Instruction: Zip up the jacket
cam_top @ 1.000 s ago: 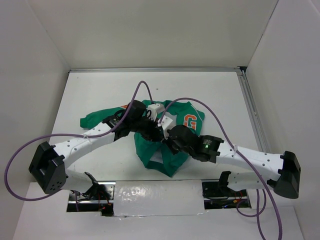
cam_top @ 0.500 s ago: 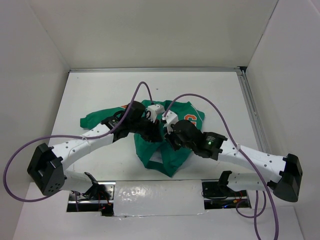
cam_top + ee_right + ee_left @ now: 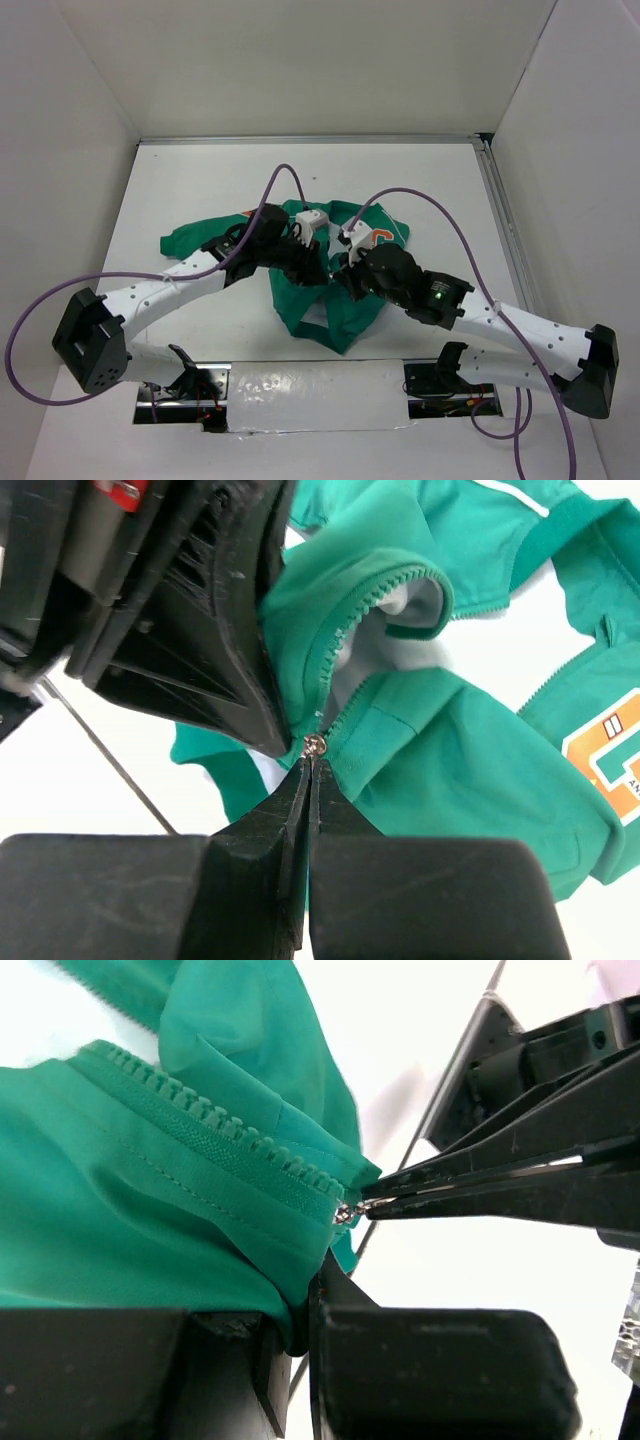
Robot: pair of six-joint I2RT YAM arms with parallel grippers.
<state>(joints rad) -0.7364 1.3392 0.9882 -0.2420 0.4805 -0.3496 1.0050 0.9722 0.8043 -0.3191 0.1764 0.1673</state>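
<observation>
Two sets of fingers meet over the small green fabric jacket (image 3: pixel 322 305), which lies crumpled in the middle of the white worktop (image 3: pixel 200 180). The left fingers (image 3: pixel 400 1360) clamp a fold of cloth beside the zip's end, apparently to anchor it taut. The right fingers (image 3: pixel 335 815) pinch tight on the tiny metal zipper pull (image 3: pixel 314 744), seemingly ready to draw it along the open green teeth (image 3: pixel 210 1130).

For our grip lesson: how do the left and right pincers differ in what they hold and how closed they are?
The left pincer clamps jacket fabric, jaws slightly apart; the right pincer pinches only the metal zipper pull, jaws fully together. Both grip beside the zipper teeth.
</observation>
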